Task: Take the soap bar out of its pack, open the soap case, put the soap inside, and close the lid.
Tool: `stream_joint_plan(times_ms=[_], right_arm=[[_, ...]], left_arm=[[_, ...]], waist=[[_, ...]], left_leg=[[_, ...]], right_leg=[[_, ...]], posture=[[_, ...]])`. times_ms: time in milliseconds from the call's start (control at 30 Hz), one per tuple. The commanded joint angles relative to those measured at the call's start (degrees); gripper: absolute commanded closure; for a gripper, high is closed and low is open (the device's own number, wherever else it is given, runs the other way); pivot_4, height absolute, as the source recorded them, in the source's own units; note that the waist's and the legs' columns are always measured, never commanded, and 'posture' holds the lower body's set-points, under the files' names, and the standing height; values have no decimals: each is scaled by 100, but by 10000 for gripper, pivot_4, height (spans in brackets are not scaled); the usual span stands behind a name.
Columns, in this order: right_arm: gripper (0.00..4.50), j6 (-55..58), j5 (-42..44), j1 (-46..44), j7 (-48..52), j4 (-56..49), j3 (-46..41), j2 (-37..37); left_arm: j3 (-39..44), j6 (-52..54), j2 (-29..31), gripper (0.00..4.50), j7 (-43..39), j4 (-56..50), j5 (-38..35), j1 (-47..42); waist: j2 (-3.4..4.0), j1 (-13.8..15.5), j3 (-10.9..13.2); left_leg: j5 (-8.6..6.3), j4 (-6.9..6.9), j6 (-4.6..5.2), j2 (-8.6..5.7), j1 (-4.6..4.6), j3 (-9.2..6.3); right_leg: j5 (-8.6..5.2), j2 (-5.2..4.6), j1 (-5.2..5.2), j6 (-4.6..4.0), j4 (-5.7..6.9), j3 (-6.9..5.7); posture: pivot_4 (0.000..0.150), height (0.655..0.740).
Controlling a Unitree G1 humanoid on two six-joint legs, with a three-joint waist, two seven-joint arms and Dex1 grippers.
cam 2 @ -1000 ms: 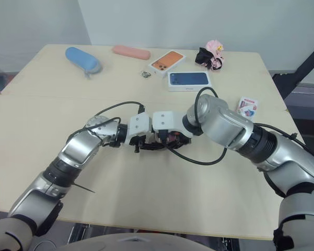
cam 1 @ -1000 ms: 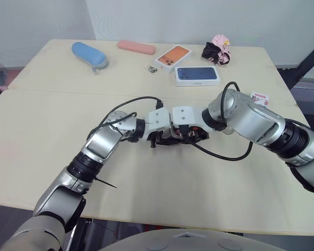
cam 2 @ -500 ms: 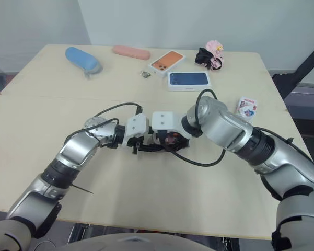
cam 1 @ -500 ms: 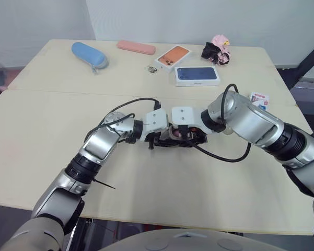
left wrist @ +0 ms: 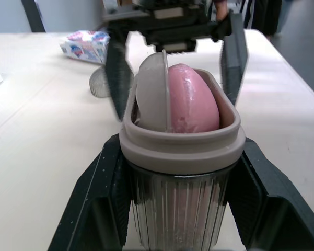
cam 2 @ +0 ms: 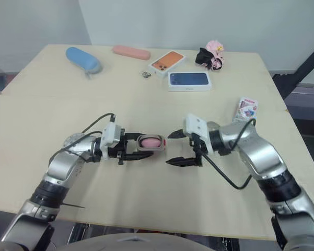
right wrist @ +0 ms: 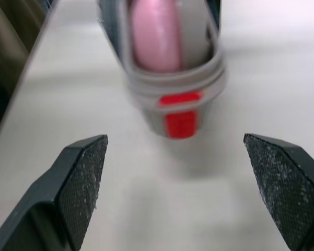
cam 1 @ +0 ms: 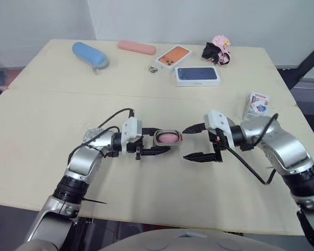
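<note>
My left gripper (cam 1: 162, 140) clamps the grey soap case (left wrist: 182, 151) between its 2 black fingers, over the middle of the tabletop (cam 1: 52, 115), on the half nearer the front edge. The pink soap (left wrist: 192, 99) sits inside the case, whose top is uncovered. My right gripper (cam 1: 185, 143) faces the case from just beside it, its 2 fingers spread wide and touching nothing.

From the head views the case reads as a small grey oval with pink in it. The left wrist view adds a pale translucent piece (left wrist: 152, 91) standing on edge against the soap within the rim. The right wrist view brings out a red patch (right wrist: 180, 112) on the case's end.

The soap pack (cam 1: 257, 102) stands near the right edge. Along the far edge lie a blue pouch (cam 1: 90, 54), a pink case (cam 1: 137, 47) and 2 phone boxes, orange (cam 1: 173, 57) and blue (cam 1: 197, 76).
</note>
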Motion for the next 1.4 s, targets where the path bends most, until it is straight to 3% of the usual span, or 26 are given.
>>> stream_joint_plan(times_ms=[33,500,733,867,1033,1233,1400], right_arm=[[154,-966,97,399,99,210,-338,191],[154,-1976,-239,818,-26,770,-375,244],[154,-1615,368,1736,-329,423,-2039,-521],[154,-1832,302,2327,-469,894,-2902,-785],[154,-2038,218,2458,-913,1811,-3600,-728],[154,-2186,-22,2445,-933,2503,-3576,-936],[154,-1088,-289,1747,-875,2019,-2930,-1771]], left_arm=[[133,-573,-114,25704,34,223,15,147],[28,-1287,-213,25704,-152,1009,153,4],[-5,-1003,-298,25704,-194,656,-41,-155],[-31,-892,-325,25704,-238,563,-88,-192],[-53,-848,-332,25704,-249,576,-50,-215],[-68,-782,-324,25704,-254,551,-24,-217],[-72,-766,-307,25704,-238,571,37,-240]], waist=[[0,-33,0],[-2,-116,-6],[-2,-4,-6],[-2,5,-6],[-1,-61,-6],[0,-120,-6],[26,-166,-6]], left_leg=[[0,1,0,1,1,0],[7,0,10,-3,17,-1],[2,0,19,-8,10,-1],[-5,-2,21,-6,7,-1],[-5,-4,21,-7,8,-1],[-5,-7,22,-6,7,0],[-5,-6,23,-10,16,1]], right_leg=[[0,-1,0,0,-3,0],[0,-9,11,-1,-11,-1],[0,-3,19,1,-34,-2],[0,-3,28,1,-54,-3],[0,-12,34,1,-52,-2],[0,-10,45,0,-56,-3],[1,3,57,1,-56,-1]], posture=[[1500,7400],[1500,7400],[1500,7400],[1500,7400],[1500,7400],[1500,7400],[1500,7400]])
